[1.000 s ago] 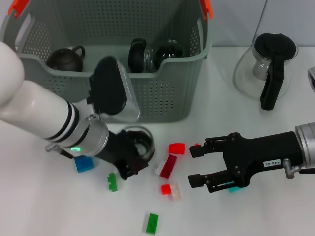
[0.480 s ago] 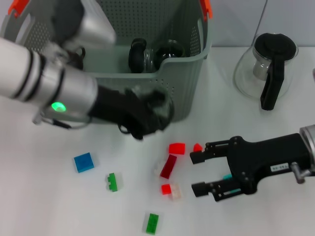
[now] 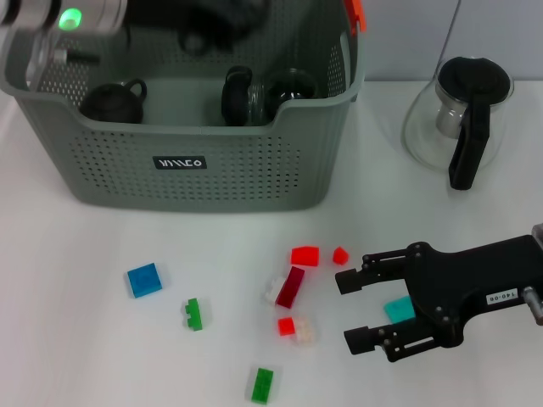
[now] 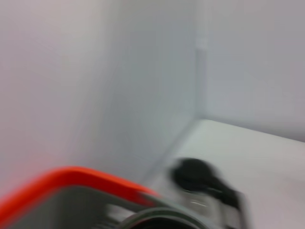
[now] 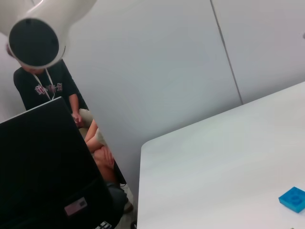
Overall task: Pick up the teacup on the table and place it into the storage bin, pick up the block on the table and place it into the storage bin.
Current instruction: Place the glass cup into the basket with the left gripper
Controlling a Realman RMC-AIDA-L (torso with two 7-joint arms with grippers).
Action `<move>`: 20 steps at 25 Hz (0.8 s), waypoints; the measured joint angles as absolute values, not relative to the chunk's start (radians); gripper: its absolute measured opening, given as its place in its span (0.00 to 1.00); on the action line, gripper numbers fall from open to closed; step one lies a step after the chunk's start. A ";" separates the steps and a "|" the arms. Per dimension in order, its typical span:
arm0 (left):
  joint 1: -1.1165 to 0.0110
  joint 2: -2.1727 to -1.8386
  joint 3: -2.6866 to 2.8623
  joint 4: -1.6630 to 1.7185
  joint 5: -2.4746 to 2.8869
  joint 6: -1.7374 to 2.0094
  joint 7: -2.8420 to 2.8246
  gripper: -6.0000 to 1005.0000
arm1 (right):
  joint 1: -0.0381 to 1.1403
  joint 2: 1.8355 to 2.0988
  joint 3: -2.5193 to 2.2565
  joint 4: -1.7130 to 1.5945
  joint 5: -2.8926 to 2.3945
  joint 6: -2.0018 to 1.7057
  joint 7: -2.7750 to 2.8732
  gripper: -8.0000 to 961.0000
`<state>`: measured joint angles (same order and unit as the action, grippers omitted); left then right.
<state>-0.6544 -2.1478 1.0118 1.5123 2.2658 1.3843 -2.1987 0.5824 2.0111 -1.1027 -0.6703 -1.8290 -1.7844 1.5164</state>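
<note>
The left gripper [image 3: 222,17] is up over the back of the storage bin [image 3: 182,161], at the far left of the bench [image 3: 85,339]. It is dark and blurry there, but its jaws are almost together, most likely on the teacup. No teacup is left out on the bench, so I think the teacup step is at its end: the cup is just about to be dropped in the bin.

The right gripper [image 3: 361,309] is over the bench near the front right edge. Its jaws are wide apart and hold nothing. A teal block [image 3: 399,309] lies on the bench, well below them. I think the block step comes next. The jaws need to go down, close on the teal block, lift it, and carry it over the bin's near wall.

Now the count. Inside the bin I can see three dark things: one round pot [image 3: 113,100] and two cups [image 3: 240,95]. On the bench there is one glass jug [image 3: 461,119] at the far right, and about ten small blocks: four red, two green, one blue, one teal and two clear.
</note>
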 joint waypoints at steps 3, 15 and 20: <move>-0.731 -2.108 1.011 1.356 2.325 1.234 -2.204 0.06 | 0.581 2.010 -1.101 -0.670 -1.830 -1.781 1.516 0.86; -1.004 -1.992 1.019 0.787 2.466 0.931 -2.224 0.06 | 0.585 2.015 -1.088 -0.663 -1.830 -1.771 1.531 0.86; -1.023 -2.047 1.020 0.738 2.640 0.837 -2.251 0.05 | 0.586 2.020 -1.088 -0.662 -1.830 -1.752 1.532 0.86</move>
